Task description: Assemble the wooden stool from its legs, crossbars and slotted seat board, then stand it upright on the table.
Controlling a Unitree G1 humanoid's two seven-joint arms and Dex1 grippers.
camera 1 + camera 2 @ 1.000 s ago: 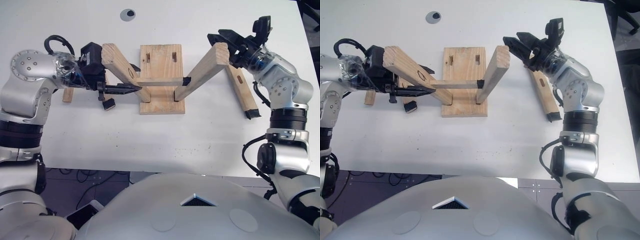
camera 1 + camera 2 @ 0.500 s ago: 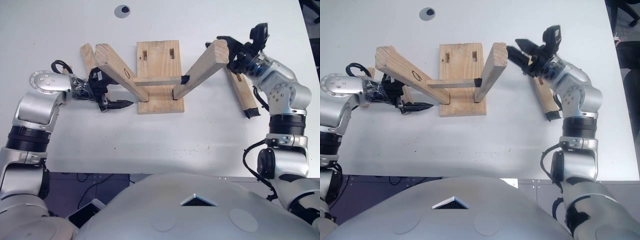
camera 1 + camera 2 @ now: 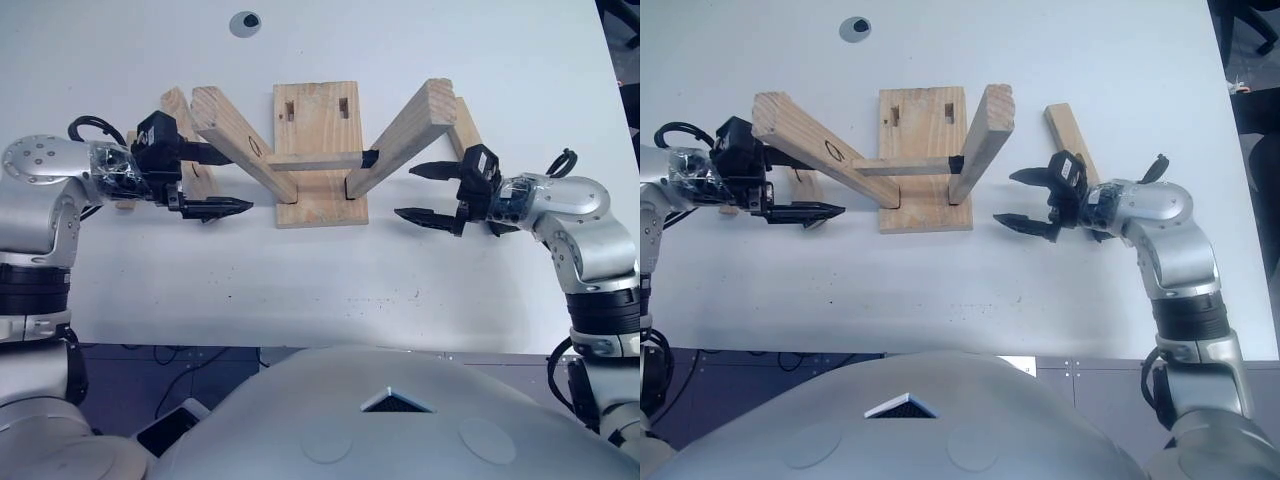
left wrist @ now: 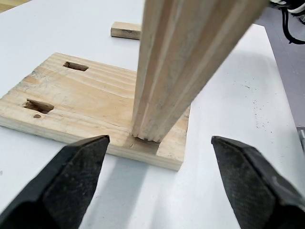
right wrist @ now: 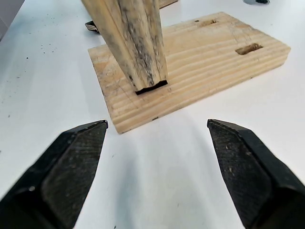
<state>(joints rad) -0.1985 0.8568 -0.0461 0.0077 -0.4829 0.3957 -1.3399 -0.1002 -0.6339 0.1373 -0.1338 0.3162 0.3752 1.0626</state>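
Seat board [image 3: 318, 120] w/ two legs [image 3: 235, 135] is seen at frame ctr. L tool [image 3: 225, 182] and R tool [image 3: 405, 191] are held released, flanking it.

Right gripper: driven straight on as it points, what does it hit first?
Probably the seat board's near edge, by the slotted-in leg. The right gripper is open, with bare table between. Height is unclear; it might meet the leg instead.

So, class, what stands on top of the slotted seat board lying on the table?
A left leg and right leg rise from near slots in the seat board, leaning apart, joined by a crossbar. Its far slots are empty. The leg tips inside are hidden.
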